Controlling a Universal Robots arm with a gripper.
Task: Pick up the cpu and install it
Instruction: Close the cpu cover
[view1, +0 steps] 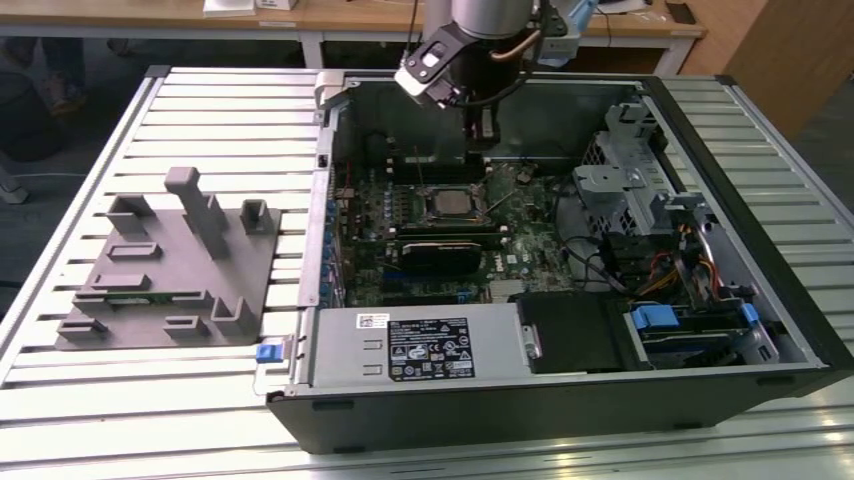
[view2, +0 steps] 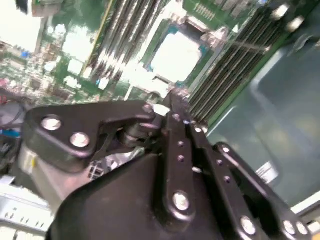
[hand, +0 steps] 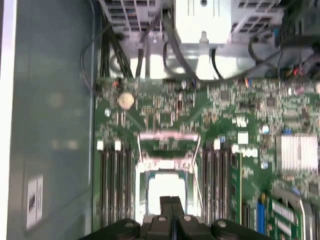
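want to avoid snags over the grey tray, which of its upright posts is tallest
The thin post midway along the far side of the grey tray in the exterior view. It rises well above the squat blocks on either side of it.

An open computer case (view1: 561, 410) lies on a slatted metal table (view1: 134, 400) and takes up the centre and right of the frame. The arm enters at the top centre. Its gripper (view1: 478, 135) hangs inside the case over the green motherboard (view1: 534, 240). The cpu (view1: 451, 205) sits in its socket at the middle of the board, just below the gripper in the frame and apart from it. A grey tray (view1: 174, 290) rests on the table at the left, beside the case.
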